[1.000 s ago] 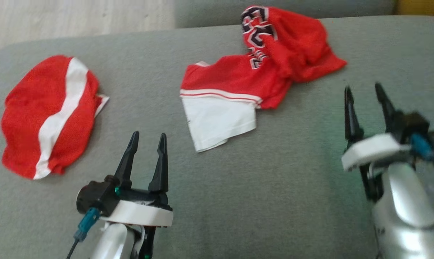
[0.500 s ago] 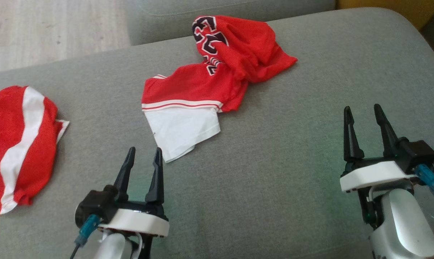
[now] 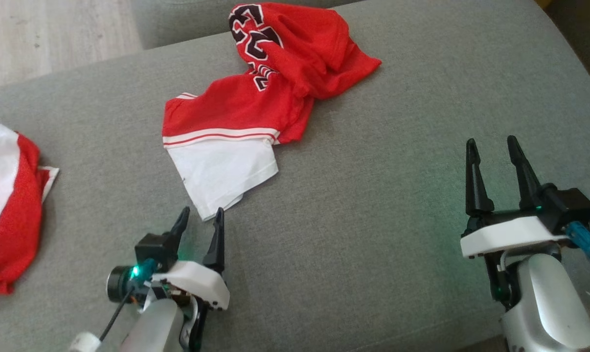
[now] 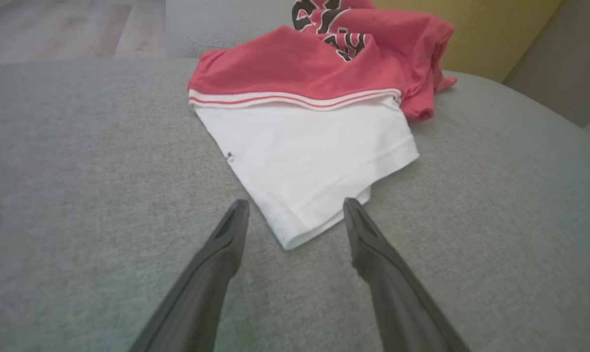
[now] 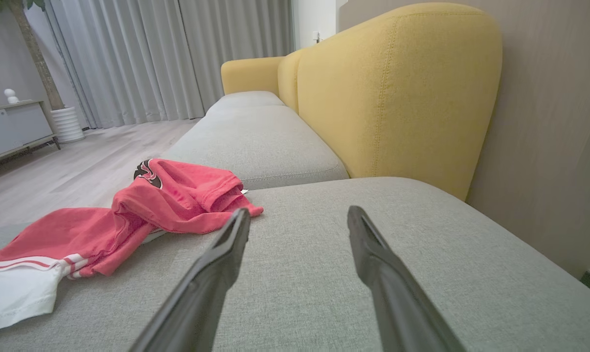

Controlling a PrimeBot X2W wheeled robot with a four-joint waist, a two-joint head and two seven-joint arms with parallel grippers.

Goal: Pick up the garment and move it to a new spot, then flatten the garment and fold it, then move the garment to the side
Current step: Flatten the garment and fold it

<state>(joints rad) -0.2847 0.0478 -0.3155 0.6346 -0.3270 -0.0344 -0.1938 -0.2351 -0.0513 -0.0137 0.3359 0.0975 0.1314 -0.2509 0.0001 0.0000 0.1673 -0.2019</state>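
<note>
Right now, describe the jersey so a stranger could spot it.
On the grey sofa seat, look beyond the left gripper. The red jersey has black numerals and a white panel; the red garment to its left bears just a white stripe.

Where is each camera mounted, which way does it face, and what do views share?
Head view: high, looking down on grey cushion, jersey, second garment; left gripper and right gripper show, open.
Left wrist view: low, facing jersey's white hem; own fingers.
Right wrist view: low, facing along sofa toward yellow backrest; own fingers.
Shared: the jersey.
</note>
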